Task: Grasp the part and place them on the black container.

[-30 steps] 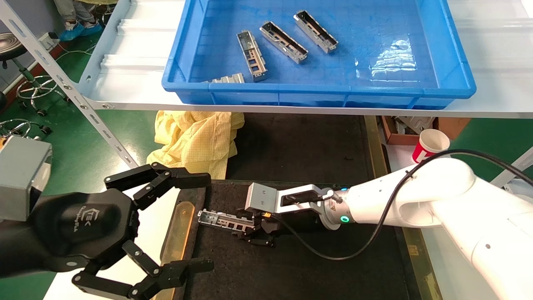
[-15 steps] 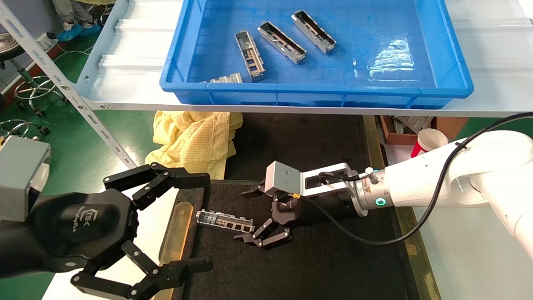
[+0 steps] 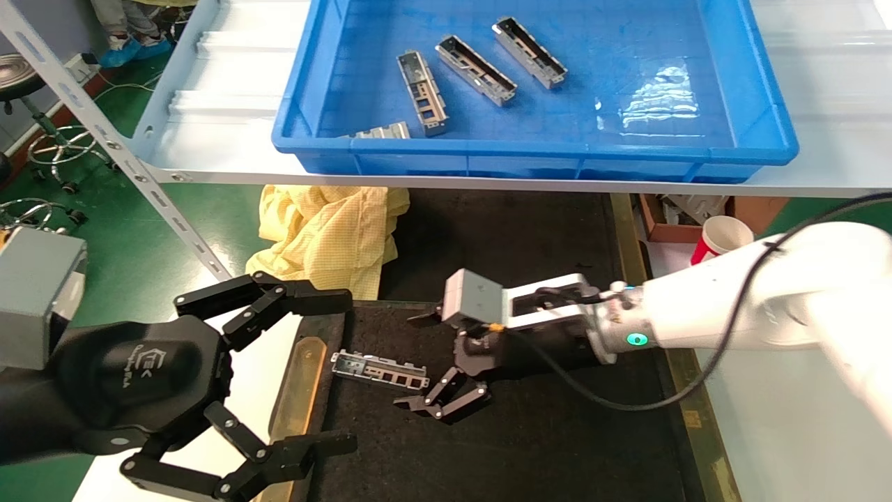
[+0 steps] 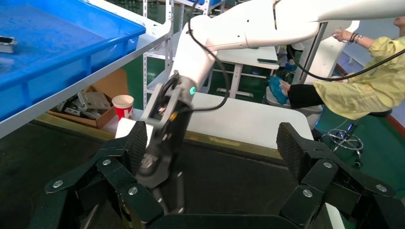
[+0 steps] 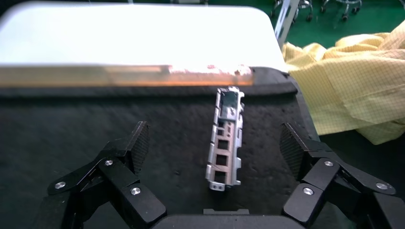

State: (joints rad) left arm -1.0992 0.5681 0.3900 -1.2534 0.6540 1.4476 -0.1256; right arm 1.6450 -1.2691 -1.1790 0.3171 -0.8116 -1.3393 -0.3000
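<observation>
**Part lies free on the tray as the right gripper pulls back**

On the left of the head view, the left gripper [image 3: 327, 369] hangs over the left edge of the black container [image 3: 529, 446], its fingers spread wide and holding nothing. It sits exactly where it was a second ago.

Just to its right, the part [image 3: 380, 370] lies flat on the black container, close to the brass-coloured strip [image 3: 296, 390] along the left rim. A second ago the right gripper's fingers were closed around its right end; half a second ago they had already let go. The part itself has barely shifted since then.

The part is a slim, silvery channel, lying lengthwise across the tray. The right wrist view [image 5: 225, 138] shows a row of rectangular cutouts along its upper face and small notched tabs at each end.

Farther right, the right gripper [image 3: 426, 359] stands apart from the part, fingers splayed open and empty, with the part in line with the gap between them. It has risen a little and drawn back to the right compared with a second ago.

On the shelf above, the blue bin [image 3: 697, 150] holds four more silvery housings.
</observation>
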